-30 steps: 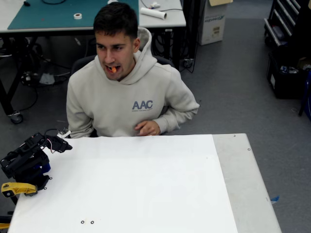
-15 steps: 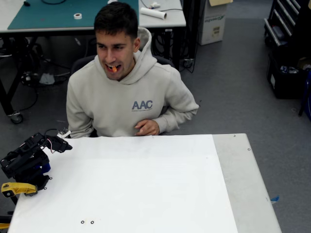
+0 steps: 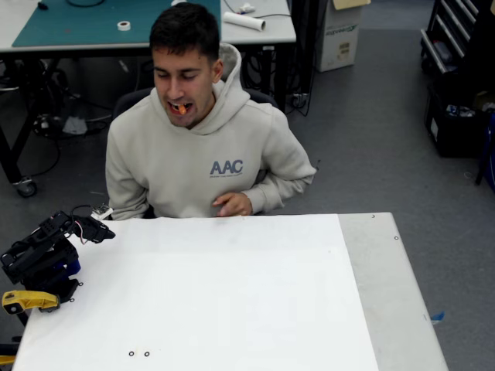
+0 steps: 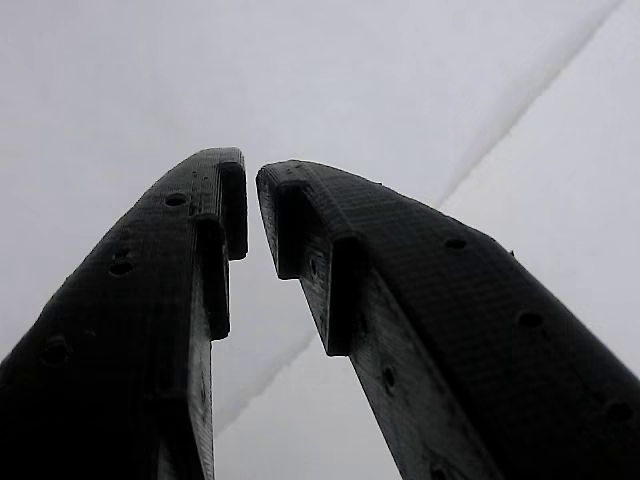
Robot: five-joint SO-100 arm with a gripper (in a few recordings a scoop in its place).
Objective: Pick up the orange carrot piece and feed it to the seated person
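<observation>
The orange carrot piece (image 3: 179, 109) sits between the teeth of the seated person (image 3: 205, 154), who wears a beige hoodie and leans on the far edge of the white table (image 3: 232, 294). My black arm is folded at the table's left edge, close to the person. Its gripper (image 3: 96, 229) points toward the table's back left corner. In the wrist view the two black fingers (image 4: 250, 215) stand nearly together over the white surface, with a thin gap at the tips and nothing between them.
A yellow tool handle (image 3: 27, 300) lies by the arm's base at the left edge. Two small black rings (image 3: 138, 354) lie near the table's front. Behind the person stands a desk with a green mat (image 3: 93, 23).
The person has shifted his head slightly and lowered his eyes, with the carrot piece still in his mouth. The arm has not moved.
</observation>
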